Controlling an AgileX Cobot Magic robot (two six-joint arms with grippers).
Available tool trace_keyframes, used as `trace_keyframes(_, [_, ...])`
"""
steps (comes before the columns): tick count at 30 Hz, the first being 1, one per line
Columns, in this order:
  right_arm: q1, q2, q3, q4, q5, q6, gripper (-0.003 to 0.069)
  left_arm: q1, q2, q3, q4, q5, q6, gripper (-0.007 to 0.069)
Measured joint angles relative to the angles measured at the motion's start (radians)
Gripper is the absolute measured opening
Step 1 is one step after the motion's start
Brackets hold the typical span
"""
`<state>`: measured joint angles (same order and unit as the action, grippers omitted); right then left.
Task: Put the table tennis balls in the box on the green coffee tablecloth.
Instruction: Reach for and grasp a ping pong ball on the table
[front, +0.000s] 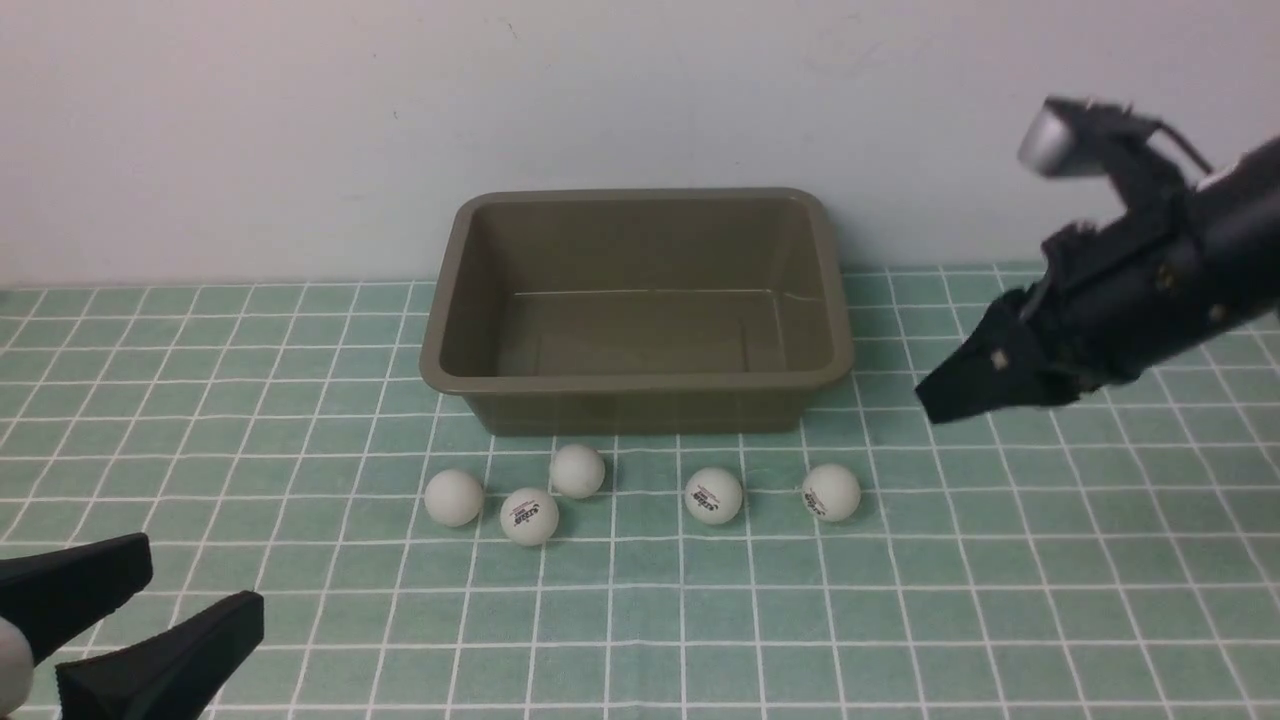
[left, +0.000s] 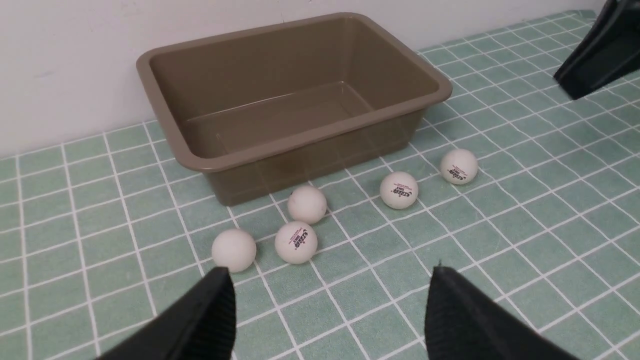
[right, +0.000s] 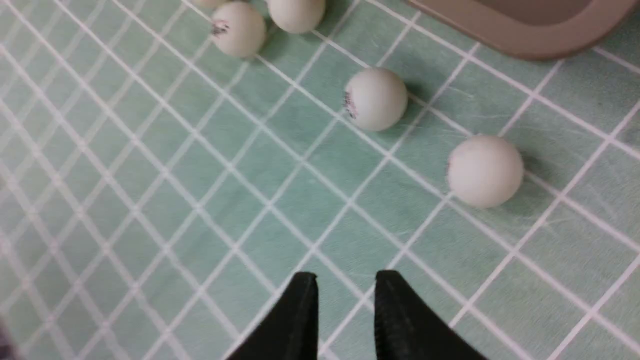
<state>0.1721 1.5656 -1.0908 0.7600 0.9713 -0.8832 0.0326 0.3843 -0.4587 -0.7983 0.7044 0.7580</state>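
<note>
The box (front: 640, 383) stands empty at the back of the green coffee tablecloth (front: 900, 620), close to the wall (front: 250, 130). Five table tennis balls lie on the cloth just in front of its near side, none inside. The leftmost ball (front: 454, 497), a printed ball (front: 529, 516) and a plain ball (front: 577, 471) bunch close together. A fourth ball (front: 714, 495) and the rightmost ball (front: 831, 492) sit apart. The left gripper (front: 190, 588) is raised at the near left, jaws spread wide and empty. A pale round shape (front: 8, 665) beside it may be another ball, though too little shows. The right gripper (front: 935, 403) hangs above the cloth to the right of the box. It angles down toward the balls, jaws drawn nearly together on nothing.
</note>
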Motion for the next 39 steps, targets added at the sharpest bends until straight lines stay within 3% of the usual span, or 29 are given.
trace_keyframes(7, [0.107, 0.068, 0.026, 0.027, -0.227, -0.052, 0.0428, 0.000, 0.000, 0.000, 0.000, 0.000, 0.000, 0.0461])
trace_keyframes(10, [0.121, 0.124, 0.026, 0.033, -0.305, -0.040, 0.0470, 0.000, 0.000, 0.000, 0.000, 0.001, 0.000, 0.0461])
trace_keyframes(20, [0.121, 0.281, 0.015, 0.056, -0.441, -0.053, 0.0479, 0.000, 0.000, 0.000, 0.000, 0.001, 0.000, 0.0461])
trace_keyframes(34, [0.121, 0.396, -0.032, 0.105, -0.432, -0.064, 0.0476, 0.000, 0.000, 0.000, 0.000, 0.001, 0.000, 0.0461])
trace_keyframes(38, [0.121, 0.400, -0.033, 0.104, -0.430, -0.075, 0.0353, 0.000, 0.000, 0.000, 0.000, 0.001, 0.000, 0.0461])
trace_keyframes(39, [0.121, 0.396, -0.033, 0.096, -0.430, -0.075, 0.0354, 0.000, 0.000, 0.000, 0.000, 0.001, 0.000, 0.0461])
